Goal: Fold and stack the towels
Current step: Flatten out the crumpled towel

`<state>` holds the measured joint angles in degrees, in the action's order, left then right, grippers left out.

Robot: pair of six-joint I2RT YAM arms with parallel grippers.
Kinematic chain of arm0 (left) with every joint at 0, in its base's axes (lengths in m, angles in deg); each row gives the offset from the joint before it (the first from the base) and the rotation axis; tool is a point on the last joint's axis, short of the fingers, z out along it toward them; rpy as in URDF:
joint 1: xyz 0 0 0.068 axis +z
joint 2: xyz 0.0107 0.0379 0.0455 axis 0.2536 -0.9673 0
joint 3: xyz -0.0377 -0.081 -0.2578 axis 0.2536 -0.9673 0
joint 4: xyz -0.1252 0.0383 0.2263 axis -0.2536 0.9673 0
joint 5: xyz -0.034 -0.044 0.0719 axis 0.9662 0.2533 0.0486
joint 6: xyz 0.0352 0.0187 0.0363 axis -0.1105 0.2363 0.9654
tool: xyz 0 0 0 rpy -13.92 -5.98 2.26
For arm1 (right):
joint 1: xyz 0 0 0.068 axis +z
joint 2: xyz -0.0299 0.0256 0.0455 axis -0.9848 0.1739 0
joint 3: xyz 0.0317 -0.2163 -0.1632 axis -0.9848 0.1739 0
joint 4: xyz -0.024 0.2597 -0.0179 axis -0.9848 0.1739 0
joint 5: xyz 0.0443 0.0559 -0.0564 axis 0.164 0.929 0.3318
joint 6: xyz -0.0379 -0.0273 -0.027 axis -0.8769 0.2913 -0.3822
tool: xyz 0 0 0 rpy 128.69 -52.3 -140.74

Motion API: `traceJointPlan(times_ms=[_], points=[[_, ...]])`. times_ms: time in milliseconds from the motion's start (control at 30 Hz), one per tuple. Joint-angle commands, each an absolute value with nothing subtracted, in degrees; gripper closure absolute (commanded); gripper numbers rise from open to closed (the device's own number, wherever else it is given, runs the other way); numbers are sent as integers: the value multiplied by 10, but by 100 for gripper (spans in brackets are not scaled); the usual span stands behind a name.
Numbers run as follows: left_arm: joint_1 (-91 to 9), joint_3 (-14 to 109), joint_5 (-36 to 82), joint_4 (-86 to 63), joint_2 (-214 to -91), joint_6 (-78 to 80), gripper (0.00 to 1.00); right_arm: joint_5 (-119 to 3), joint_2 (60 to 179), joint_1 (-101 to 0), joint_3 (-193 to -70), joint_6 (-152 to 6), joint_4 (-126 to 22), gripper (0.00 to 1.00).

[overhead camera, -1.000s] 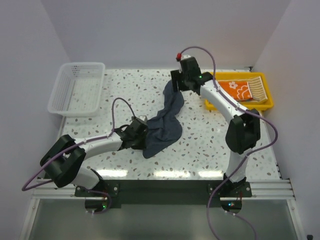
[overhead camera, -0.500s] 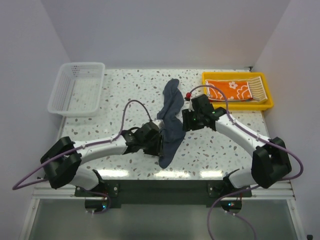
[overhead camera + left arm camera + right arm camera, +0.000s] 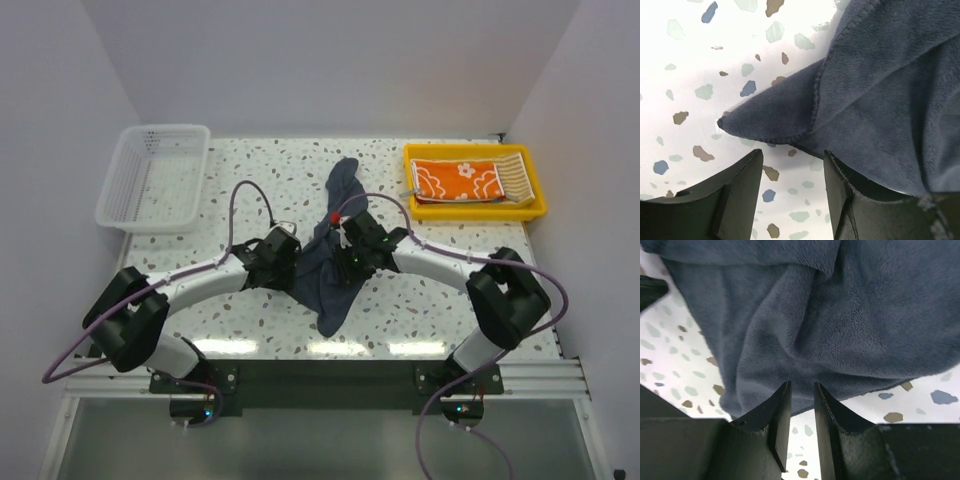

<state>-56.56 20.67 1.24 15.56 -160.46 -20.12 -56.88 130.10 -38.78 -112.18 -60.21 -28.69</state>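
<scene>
L gripper (image 3: 792,161) open, nothing betw. its fingers, tips just short of a pointed corner of the dark blue towel (image 3: 322,288). R gripper (image 3: 801,390) has fingers close together w/ a thin gap. Towel & speckled table (image 3: 420,300) show thru it; tips at the towel's edge, no cloth pinched. Towel lies crumpled & stretched out mid-table, L gripper at its left side, R at its right. Far right, yellow tray (image 3: 478,212) holds orange flower-print towel (image 3: 458,182) w/ striped towel (image 3: 512,178) beside it. White basket (image 3: 150,180) at far-left corner.
</scene>
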Motion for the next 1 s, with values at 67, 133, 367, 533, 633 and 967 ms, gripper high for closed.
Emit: traceJointPlan(times_ms=[67, 133, 367, 533, 633, 967], points=[[-565, 248, -35, 127, -1623, -133, 44, -565, 1339, -384, -1117, -602, -292, 73], [-565, 259, -35, 123, -1630, -122, 45, -580, 1351, -384, -1111, -606, -275, 73], [-566, 288, 19, 90, -1665, -95, 48, -626, 1350, -388, -1090, -611, -237, 74], [-566, 298, 20, 68, -1705, -95, 54, -628, 1345, -388, -1090, -615, -230, 74], [-564, 317, -19, 62, -1734, -100, 79, -649, 1335, -390, -1089, -619, -218, 74], [-483, 401, -77, 127, -1780, -140, 100, -680, 1294, -462, -1075, -632, -166, 75]])
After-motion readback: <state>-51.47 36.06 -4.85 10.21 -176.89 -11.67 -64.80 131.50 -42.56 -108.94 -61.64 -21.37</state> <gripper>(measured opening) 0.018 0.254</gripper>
